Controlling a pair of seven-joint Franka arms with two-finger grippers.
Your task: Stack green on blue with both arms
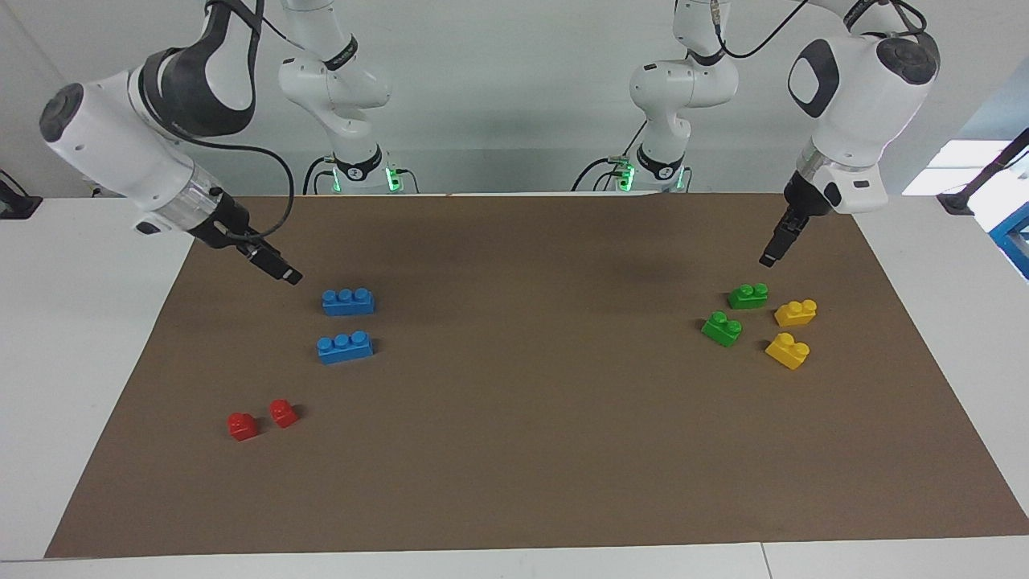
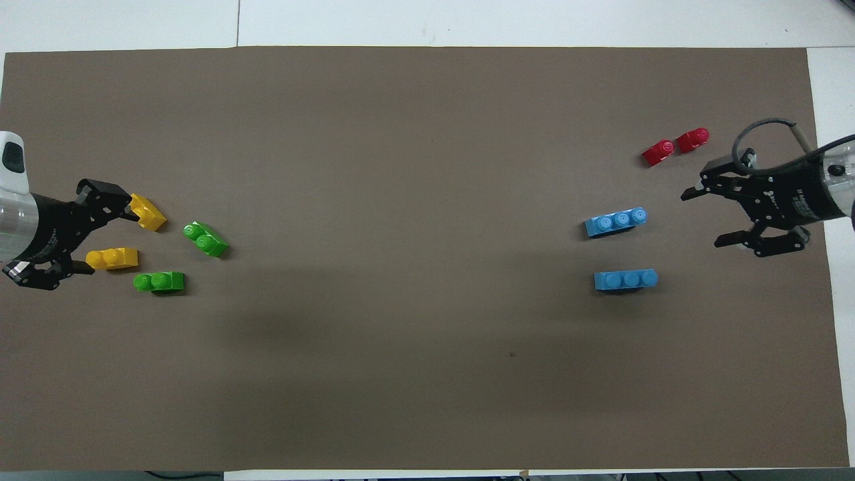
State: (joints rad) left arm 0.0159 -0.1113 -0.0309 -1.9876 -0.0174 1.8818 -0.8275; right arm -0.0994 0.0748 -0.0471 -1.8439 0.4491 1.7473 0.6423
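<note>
Two green two-stud bricks lie on the brown mat toward the left arm's end, one nearer the robots (image 1: 748,296) (image 2: 159,282) and one farther (image 1: 722,328) (image 2: 206,238). Two blue three-stud bricks lie toward the right arm's end, one nearer (image 1: 348,301) (image 2: 626,279) and one farther (image 1: 345,346) (image 2: 616,221). My left gripper (image 1: 769,259) (image 2: 110,242) is open and empty, up in the air over the mat beside the green and yellow bricks. My right gripper (image 1: 285,276) (image 2: 701,219) is open and empty, raised over the mat beside the blue bricks.
Two yellow two-stud bricks (image 1: 796,312) (image 1: 788,351) lie beside the green ones, toward the mat's edge. Two small red bricks (image 1: 243,425) (image 1: 283,412) lie farther from the robots than the blue ones. The brown mat (image 1: 522,402) covers most of the white table.
</note>
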